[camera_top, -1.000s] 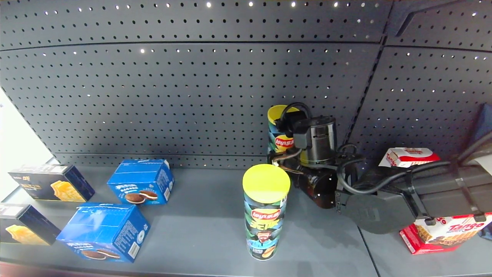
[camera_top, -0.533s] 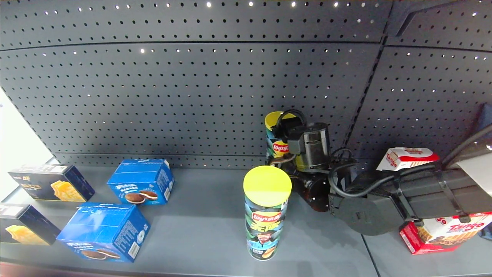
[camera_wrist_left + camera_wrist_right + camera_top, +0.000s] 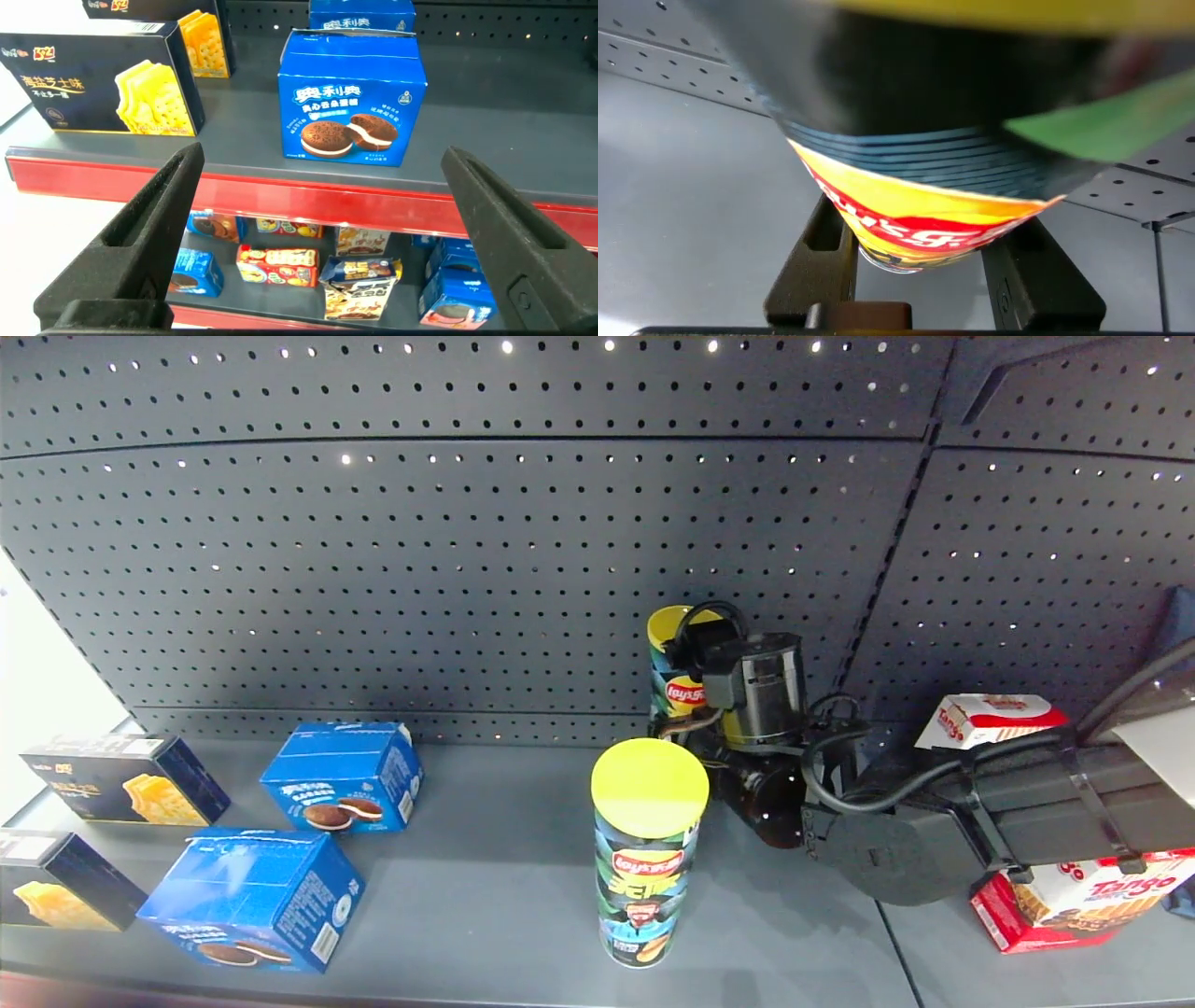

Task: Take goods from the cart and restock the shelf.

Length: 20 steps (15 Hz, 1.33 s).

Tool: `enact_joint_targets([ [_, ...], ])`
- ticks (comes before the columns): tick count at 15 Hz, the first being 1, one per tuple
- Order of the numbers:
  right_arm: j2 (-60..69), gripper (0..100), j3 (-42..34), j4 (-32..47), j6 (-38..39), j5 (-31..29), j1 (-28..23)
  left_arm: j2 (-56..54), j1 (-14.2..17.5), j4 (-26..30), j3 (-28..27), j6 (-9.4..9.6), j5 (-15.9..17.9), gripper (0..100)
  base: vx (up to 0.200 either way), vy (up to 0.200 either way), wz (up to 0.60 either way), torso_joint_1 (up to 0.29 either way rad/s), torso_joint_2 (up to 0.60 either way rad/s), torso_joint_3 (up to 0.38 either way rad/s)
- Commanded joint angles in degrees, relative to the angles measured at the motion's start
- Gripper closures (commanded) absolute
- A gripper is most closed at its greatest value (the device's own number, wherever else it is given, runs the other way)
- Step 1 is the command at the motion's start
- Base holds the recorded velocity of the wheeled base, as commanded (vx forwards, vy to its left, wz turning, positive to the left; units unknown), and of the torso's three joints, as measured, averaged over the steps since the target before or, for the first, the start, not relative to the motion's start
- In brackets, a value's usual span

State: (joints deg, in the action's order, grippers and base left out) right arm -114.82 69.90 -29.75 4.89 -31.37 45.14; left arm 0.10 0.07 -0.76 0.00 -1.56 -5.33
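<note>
My right gripper (image 3: 695, 714) is shut on a chips can (image 3: 674, 658) with a yellow lid, held upright close to the pegboard at the back of the grey shelf (image 3: 485, 887). The wrist hides the can's bottom. In the right wrist view the can (image 3: 924, 215) sits between the two black fingers (image 3: 817, 271). A second, matching chips can (image 3: 646, 859) stands on the shelf in front of it. My left gripper (image 3: 322, 252) is open and holds nothing, level with the shelf's red front edge (image 3: 280, 191), facing a blue cookie box (image 3: 353, 98).
Two blue cookie boxes (image 3: 344, 775) (image 3: 254, 899) and two black cracker boxes (image 3: 126, 779) (image 3: 61, 894) lie on the shelf's left. Red-and-white wafer boxes (image 3: 994, 717) (image 3: 1083, 901) sit at the right around my right arm. A lower shelf holds several packs (image 3: 360, 285).
My right gripper has lowered the held chips can a little near the pegboard. The front can and the boxes have not moved.
</note>
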Motion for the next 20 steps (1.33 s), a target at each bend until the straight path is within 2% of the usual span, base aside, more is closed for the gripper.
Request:
enact_joint_targets([
  [1,0.57,100,-0.29,-0.05,0.03,-0.01,-0.58,0.08,0.01,-0.04,0.0,-0.11,-0.03,0,0.0,0.0,0.0,0.0,0.0,0.0],
  [8,0.04,100,-0.03,-0.05,0.12,0.52,-2.25,0.08,0.01,-0.04,0.0,-0.02,-0.03,0,0.0,0.0,0.0,0.0,0.0,0.0],
  [18,-1.37,100,-0.29,-1.63,-0.14,0.87,-1.64,0.08,0.01,-0.04,0.0,-0.02,-0.03,0,0.0,0.0,0.0,0.0,0.0,0.0],
  [19,-1.46,0,-0.38,-1.63,-0.05,0.87,-1.64,0.08,0.01,-0.04,0.0,-0.11,-0.03,0,0.0,0.0,0.0,0.0,0.0,0.0],
  [20,-1.46,0,-0.38,-1.63,-0.14,0.87,-1.64,0.08,0.01,-0.04,0.0,-0.02,-0.03,0,0.0,0.0,0.0,0.0,0.0,0.0],
])
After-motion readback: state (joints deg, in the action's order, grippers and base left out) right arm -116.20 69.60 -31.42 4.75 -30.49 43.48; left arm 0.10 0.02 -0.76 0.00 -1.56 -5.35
